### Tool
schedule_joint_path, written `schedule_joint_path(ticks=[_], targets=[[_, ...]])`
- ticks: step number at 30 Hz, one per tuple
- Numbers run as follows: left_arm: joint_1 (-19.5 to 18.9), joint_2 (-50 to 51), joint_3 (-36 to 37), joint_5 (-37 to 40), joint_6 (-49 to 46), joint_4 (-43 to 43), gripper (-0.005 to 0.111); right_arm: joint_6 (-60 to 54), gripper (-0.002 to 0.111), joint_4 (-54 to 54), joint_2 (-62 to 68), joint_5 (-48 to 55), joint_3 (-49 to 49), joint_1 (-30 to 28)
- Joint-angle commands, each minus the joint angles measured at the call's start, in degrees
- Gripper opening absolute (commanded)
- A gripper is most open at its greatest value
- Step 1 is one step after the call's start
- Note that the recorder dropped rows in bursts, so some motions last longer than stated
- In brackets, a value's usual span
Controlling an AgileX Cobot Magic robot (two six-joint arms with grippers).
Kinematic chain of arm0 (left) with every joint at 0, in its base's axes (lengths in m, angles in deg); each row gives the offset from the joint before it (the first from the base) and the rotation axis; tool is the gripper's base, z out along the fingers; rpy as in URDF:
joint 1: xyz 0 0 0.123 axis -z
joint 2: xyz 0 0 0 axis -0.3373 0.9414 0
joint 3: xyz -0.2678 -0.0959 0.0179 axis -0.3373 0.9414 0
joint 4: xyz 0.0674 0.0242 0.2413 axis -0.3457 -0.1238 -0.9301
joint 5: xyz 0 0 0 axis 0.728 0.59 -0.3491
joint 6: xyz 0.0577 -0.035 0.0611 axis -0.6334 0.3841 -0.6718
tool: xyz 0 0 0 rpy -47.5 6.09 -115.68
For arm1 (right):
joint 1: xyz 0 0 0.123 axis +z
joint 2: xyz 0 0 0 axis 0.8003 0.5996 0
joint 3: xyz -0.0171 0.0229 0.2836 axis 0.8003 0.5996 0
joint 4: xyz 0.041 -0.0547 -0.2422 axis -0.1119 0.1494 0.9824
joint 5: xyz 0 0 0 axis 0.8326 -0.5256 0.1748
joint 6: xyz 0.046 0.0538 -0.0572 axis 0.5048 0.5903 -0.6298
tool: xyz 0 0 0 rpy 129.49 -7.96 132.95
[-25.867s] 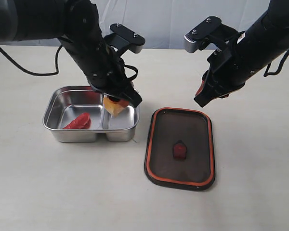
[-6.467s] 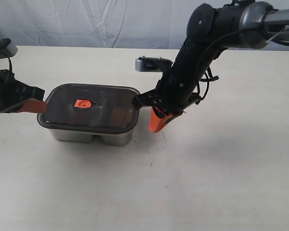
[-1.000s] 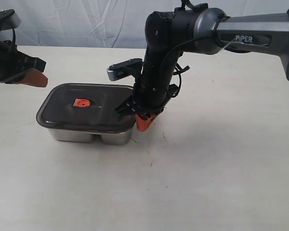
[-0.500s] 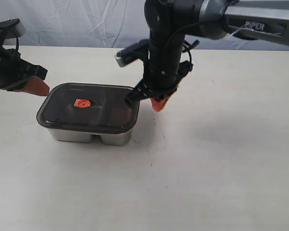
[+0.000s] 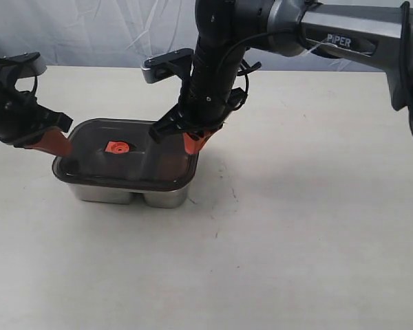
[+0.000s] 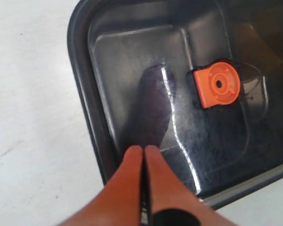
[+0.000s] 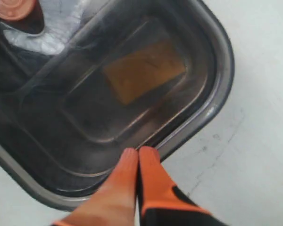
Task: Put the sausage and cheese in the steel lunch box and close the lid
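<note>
The steel lunch box (image 5: 131, 190) stands on the table with the dark smoky lid (image 5: 141, 161) lying on top of it, orange valve tab (image 5: 114, 147) up. Through the lid the cheese (image 7: 144, 70) shows as a dull yellow patch, and the sausage (image 6: 151, 106) as a dark blur. My left gripper (image 5: 55, 144) is shut and empty, its tips over the lid's left edge (image 6: 87, 117). My right gripper (image 5: 193, 142) is shut and empty too, its tips over the lid's right end (image 7: 198, 122).
The pale table (image 5: 296, 240) stretches round the box, backed by a grey-white cloth (image 5: 124, 34). The black right arm (image 5: 213, 62) reaches across the middle above the box's right end. The left arm (image 5: 10, 103) hangs at the left edge.
The right gripper has swung left from beside the box to over the lid's right end. The left gripper has come down onto the lid's left edge. Both are now shut.
</note>
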Motion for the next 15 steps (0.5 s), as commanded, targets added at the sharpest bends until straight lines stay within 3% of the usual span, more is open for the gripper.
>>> schedule_joint_path(ticks=[1, 15], targets=[[0.1, 1.9, -0.2, -0.3, 0.9, -0.4, 0.000, -1.2, -0.001, -0.8, -0.3, -0.4, -0.3, -0.2], [0.1, 4.5, -0.2, -1.8, 0.9, -0.2, 0.000, -1.3, -0.001, -1.1, 4.7, 0.3, -0.3, -0.2]])
